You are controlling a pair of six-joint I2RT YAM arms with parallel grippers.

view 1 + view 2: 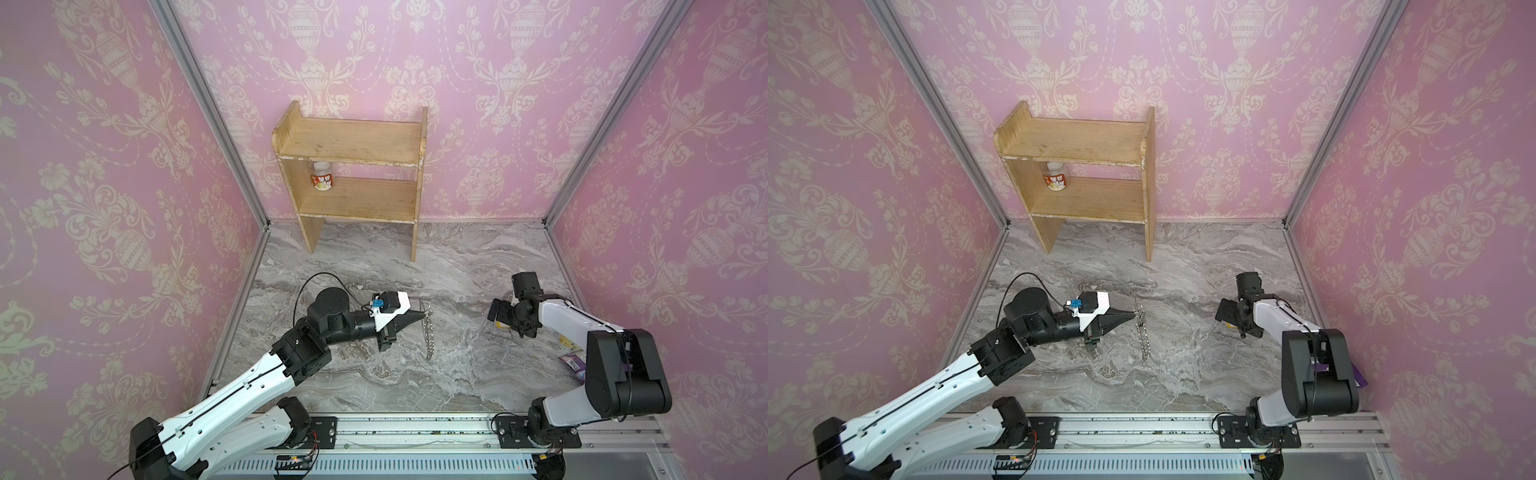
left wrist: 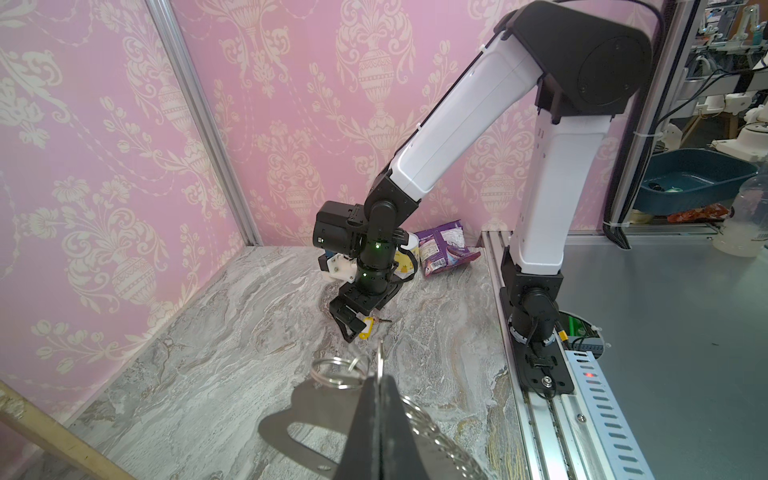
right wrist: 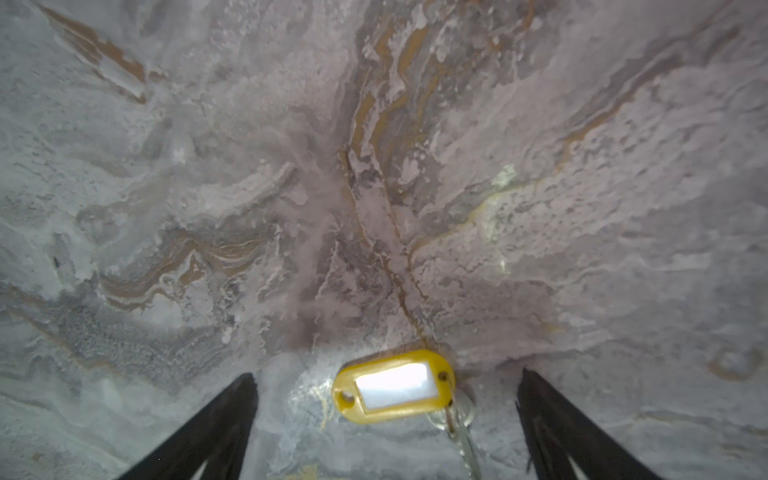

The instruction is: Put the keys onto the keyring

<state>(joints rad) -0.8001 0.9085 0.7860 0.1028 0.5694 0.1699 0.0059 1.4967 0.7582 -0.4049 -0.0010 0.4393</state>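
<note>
The keyring (image 2: 286, 415) is a flat grey-brown plate with a handle slot, metal split rings (image 1: 429, 338) (image 1: 1144, 334) and a metal chain. My left gripper (image 2: 380, 380) (image 1: 420, 318) (image 1: 1133, 314) is shut on one of those rings, which stands edge-on out of the closed tips. A yellow key tag (image 3: 392, 386) with a pale label and a metal key (image 3: 461, 436) lies on the marble table. Straddling it without touching, my right gripper (image 3: 386, 375) (image 2: 353, 330) stands open, one finger on each side. A sliver of the tag (image 2: 366, 330) (image 1: 504, 327) shows below that gripper.
A wooden shelf (image 1: 353, 166) stands at the back wall with a small jar (image 1: 322, 176) on its lower board. A purple snack packet (image 2: 446, 245) (image 1: 573, 363) and a yellowish packet (image 1: 566, 343) lie at the right wall behind the right arm. The metal rail (image 1: 415, 432) runs along the front edge.
</note>
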